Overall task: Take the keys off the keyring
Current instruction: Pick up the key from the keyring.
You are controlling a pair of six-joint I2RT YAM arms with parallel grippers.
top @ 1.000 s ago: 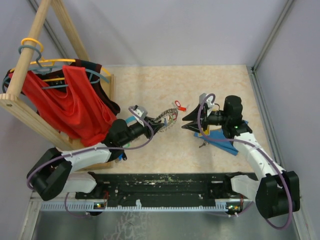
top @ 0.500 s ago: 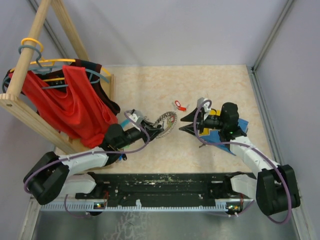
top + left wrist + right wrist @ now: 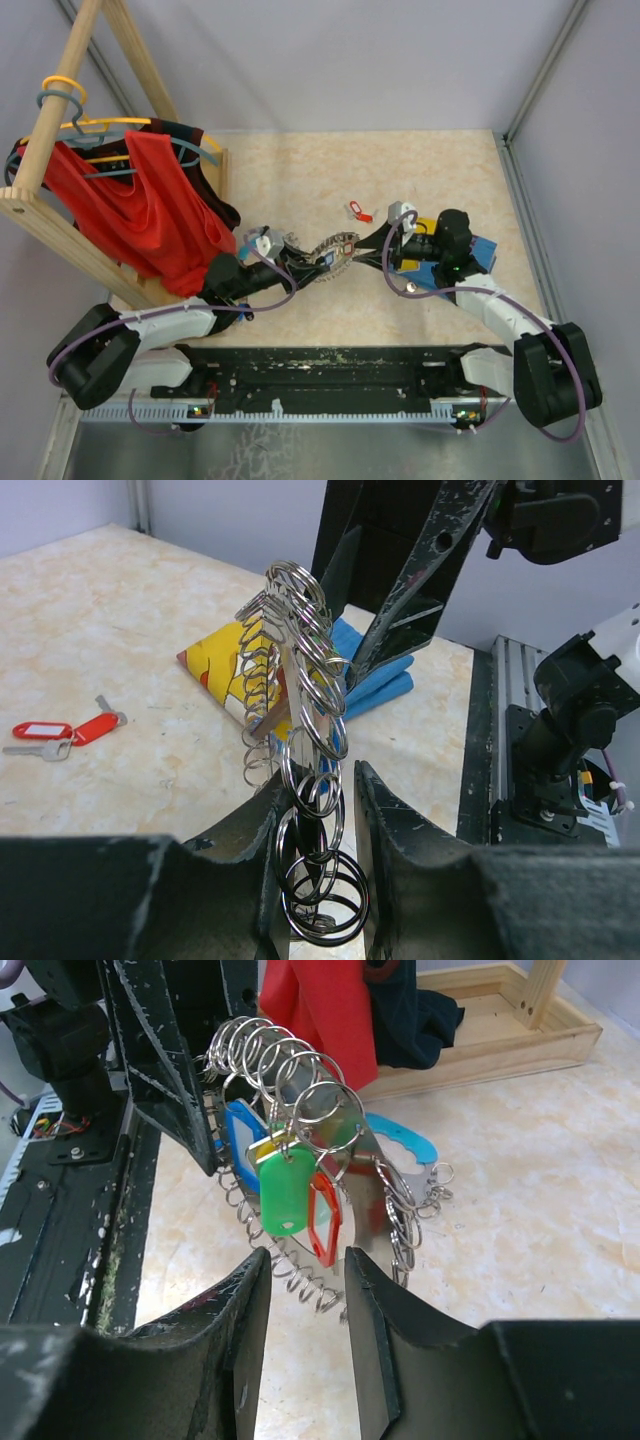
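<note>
With the left gripper [image 3: 320, 786], pinched the loop-fringed grey metal keyring [image 3: 305, 735], green-, red- and blue-tagged keys [image 3: 285, 1190] hanging on it, right gripper [image 3: 298, 1272] narrowly flanking it, grip unclear, above a beige speckled tabletop [image 3: 400, 170] between pale grey walls [image 3: 330, 60].

On my feed, a beige marbled desk [image 3: 420, 170] sits enclosed by plain lilac-grey walls [image 3: 340, 60] with metal corner posts [image 3: 546, 65]. A wooden rack [image 3: 78, 40] stands at far left, draped with red cloth [image 3: 150, 210]. The light looks even.
</note>
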